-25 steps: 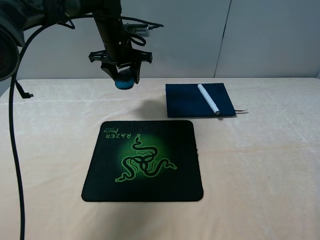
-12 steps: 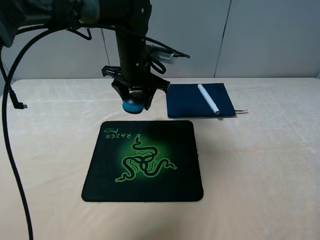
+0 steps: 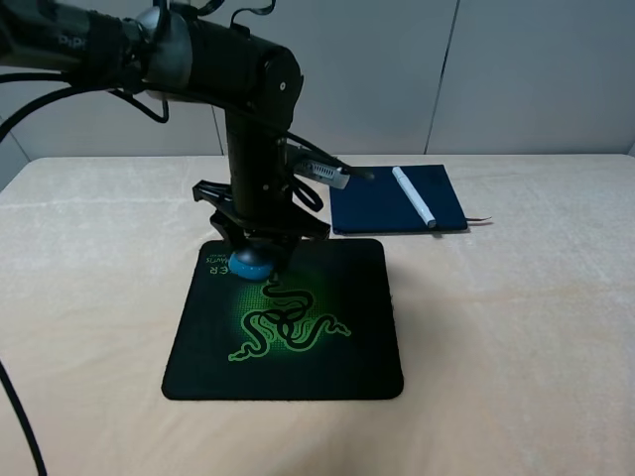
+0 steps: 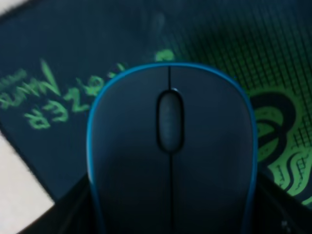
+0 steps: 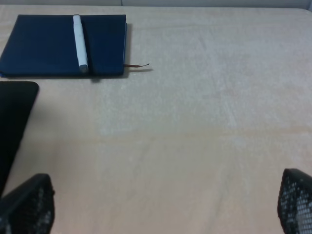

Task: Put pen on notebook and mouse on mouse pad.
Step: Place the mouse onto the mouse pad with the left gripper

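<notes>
My left gripper (image 3: 253, 254) is shut on the teal-blue mouse (image 3: 248, 264) and holds it low over the far left part of the black Razer mouse pad (image 3: 327, 367), near the lettering. I cannot tell whether the mouse touches the pad. In the left wrist view the mouse (image 4: 170, 156) fills the frame above the pad (image 4: 97, 39). The white pen (image 3: 414, 196) lies on the navy notebook (image 3: 372, 203) at the back. My right gripper (image 5: 163, 202) is open over bare cloth, with the notebook (image 5: 44, 46) and pen (image 5: 79, 43) far ahead of it.
A cream cloth covers the table (image 3: 516, 327). The notebook's ribbon bookmark (image 3: 481, 219) sticks out on its right side. The left arm's cable (image 3: 20, 426) hangs along the left edge. A pale wall stands behind the table.
The left arm has carried the mouse forward and down, from high above the back of the table to low over the pad's far left part. Pen and notebook have not moved.
</notes>
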